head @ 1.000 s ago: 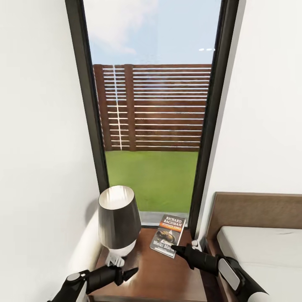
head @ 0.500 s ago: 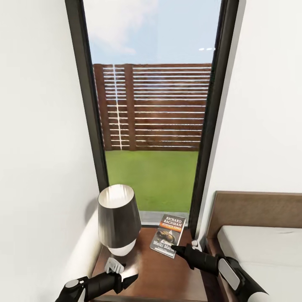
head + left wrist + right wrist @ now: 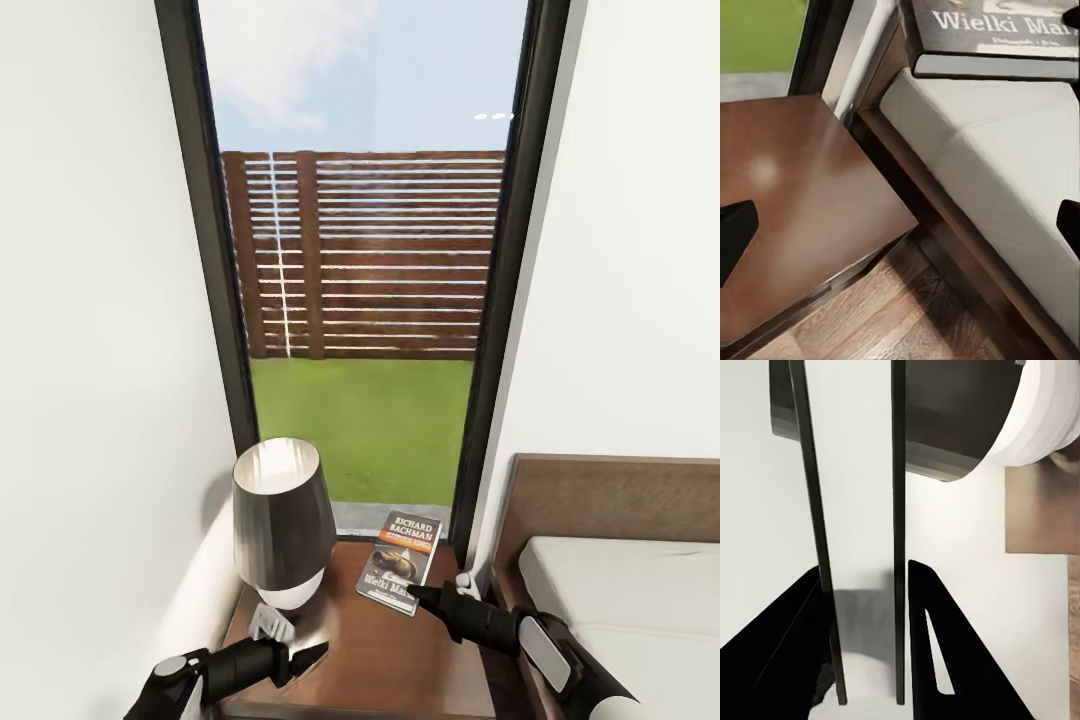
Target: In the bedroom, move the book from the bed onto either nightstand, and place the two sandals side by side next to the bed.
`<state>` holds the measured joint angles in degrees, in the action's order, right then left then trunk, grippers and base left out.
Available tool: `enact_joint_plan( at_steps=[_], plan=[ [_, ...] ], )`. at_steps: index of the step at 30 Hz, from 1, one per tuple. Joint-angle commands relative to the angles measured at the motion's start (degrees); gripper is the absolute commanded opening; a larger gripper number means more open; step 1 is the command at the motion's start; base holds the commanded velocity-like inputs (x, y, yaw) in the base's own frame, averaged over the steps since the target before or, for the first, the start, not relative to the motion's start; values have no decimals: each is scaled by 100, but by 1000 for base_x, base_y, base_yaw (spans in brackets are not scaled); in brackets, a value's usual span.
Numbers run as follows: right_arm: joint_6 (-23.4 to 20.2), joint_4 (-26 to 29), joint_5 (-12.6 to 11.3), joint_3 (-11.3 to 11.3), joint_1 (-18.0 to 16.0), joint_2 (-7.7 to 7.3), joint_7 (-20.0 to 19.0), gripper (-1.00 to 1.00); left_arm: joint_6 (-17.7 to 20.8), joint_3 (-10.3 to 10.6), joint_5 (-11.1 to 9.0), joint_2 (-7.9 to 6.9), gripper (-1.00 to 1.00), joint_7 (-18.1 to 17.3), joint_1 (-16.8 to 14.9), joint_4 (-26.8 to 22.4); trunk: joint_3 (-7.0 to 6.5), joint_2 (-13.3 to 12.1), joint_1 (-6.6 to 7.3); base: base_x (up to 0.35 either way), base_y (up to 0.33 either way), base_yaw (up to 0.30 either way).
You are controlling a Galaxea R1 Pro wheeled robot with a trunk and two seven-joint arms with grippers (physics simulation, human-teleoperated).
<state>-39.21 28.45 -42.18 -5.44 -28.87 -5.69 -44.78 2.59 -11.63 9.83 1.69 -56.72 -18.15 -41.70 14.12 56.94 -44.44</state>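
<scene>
Head view: book (image 3: 401, 561) is held up over nightstand (image 3: 400, 660), its near edge at my right gripper (image 3: 418, 594) tips; jaws are pinching it. Left gripper (image 3: 310, 655): unclear, holds nothing. Book step near done; sandals pending.

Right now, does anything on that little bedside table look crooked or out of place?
Mostly tidy. The book is not on the nightstand but held up over it, with the right gripper at its near edge. The lamp stands upright, not tipped.
</scene>
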Motion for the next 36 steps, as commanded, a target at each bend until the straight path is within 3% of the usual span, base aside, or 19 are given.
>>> enact_joint_plan(
  at_steps=[1,5,10,36],
  plan=[
    [-25,-3,-44,-27,-5,-5,3,-100,67,-40,48,12,100,-121,-4,-200,8,6,-1,0,0,0],
    [-22,-18,-44,-27,-5,5,4,-100,608,-41,33,20,100,-711,-4,-1115,8,6,-1,0,0,0],
    [-17,-23,-44,-27,-5,6,12,-100,1058,-31,28,24,100,-928,-4,-1743,44,86,-45,0,0,0],
    [-16,-50,-44,-27,-5,7,13,-100,1133,-15,28,49,100,-951,-4,-1832,511,1129,-616,0,0,0]
  ],
)
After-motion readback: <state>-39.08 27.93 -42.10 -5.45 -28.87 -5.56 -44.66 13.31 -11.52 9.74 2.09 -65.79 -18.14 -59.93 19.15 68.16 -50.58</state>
